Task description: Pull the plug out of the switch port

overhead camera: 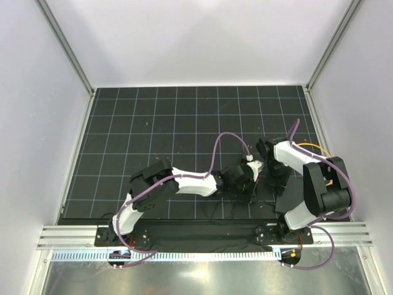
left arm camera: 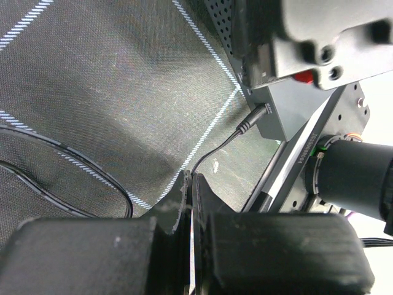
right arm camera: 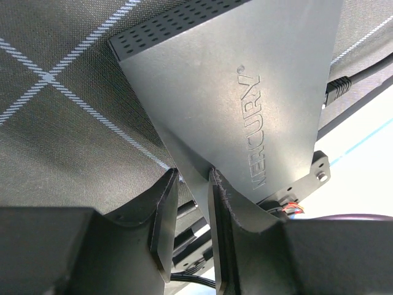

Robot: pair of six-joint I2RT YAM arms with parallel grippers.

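Pinching a thin black cable [left arm camera: 215,147], the left gripper [left arm camera: 191,182] has its fingers pressed together, and the cable vanishes into the seam between their tips. Just ahead of that hand and slightly to its right, the cable rises to the plug [left arm camera: 250,121]. The plug sits in the switch port [left arm camera: 268,112], a socket in the edge of a flat grey box [right arm camera: 245,80].

Beyond the plug, the right gripper [right arm camera: 191,192] meets the box from the far side. Its fingers stand a little apart with a corner of the box at their mouth, and it is not possible to tell whether they clamp it. The box lies on a dark gridded mat [left arm camera: 123,92].

The step in hand appears to be bracing the box, as the plug is not yet out. The next move likely calls for a firm hold on the box. The left hand would then pull straight back along the plug's axis, since it grips the cable, not the plug body, and a sideways tug could strain it.
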